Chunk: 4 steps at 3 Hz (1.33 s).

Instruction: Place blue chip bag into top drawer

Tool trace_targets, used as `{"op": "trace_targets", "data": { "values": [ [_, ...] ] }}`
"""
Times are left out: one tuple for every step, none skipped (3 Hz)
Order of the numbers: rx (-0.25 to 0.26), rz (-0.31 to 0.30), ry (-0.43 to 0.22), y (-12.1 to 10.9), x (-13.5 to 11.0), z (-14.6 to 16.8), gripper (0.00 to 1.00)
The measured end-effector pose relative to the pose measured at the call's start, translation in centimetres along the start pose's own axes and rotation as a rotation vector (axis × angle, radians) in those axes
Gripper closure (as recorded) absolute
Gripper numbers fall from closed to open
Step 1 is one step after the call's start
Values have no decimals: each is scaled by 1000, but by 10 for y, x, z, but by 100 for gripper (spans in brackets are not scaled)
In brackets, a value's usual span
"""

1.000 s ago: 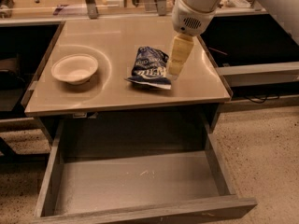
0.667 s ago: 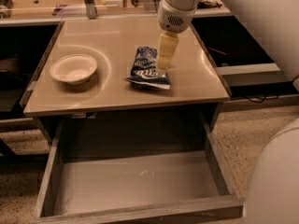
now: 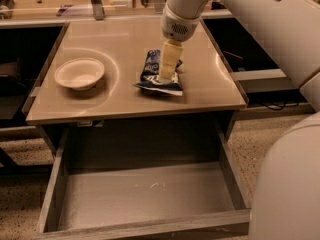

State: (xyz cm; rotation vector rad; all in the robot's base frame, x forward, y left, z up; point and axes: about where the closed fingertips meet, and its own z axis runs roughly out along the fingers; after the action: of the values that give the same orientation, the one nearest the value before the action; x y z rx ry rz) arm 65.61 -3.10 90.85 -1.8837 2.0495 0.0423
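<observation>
The blue chip bag lies crumpled on the tan tabletop, right of centre. My gripper hangs from the white arm straight over the bag, its pale yellow fingers pointing down onto the bag's right half and hiding part of it. The top drawer stands pulled open below the tabletop's front edge, with a bare grey bottom.
A shallow white bowl sits on the tabletop to the left of the bag. My white arm fills the upper right and my white body the lower right corner. Dark shelves flank the table, and a counter with small items runs behind it.
My gripper has moved left from beside the bag's right edge to directly over the bag, and has come down closer to it. The bag, bowl and drawer have not moved.
</observation>
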Motion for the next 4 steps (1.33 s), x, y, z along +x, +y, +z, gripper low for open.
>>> {"op": "trace_targets", "data": {
  "values": [
    [-34,-21,-38,-4,-13,24,0],
    [-69,-14,-52,-9,-16,46,0],
    [-112,11,-62,-8,-20,71,0],
    [-145,22,-62,-6,-21,90,0]
  ]
}}
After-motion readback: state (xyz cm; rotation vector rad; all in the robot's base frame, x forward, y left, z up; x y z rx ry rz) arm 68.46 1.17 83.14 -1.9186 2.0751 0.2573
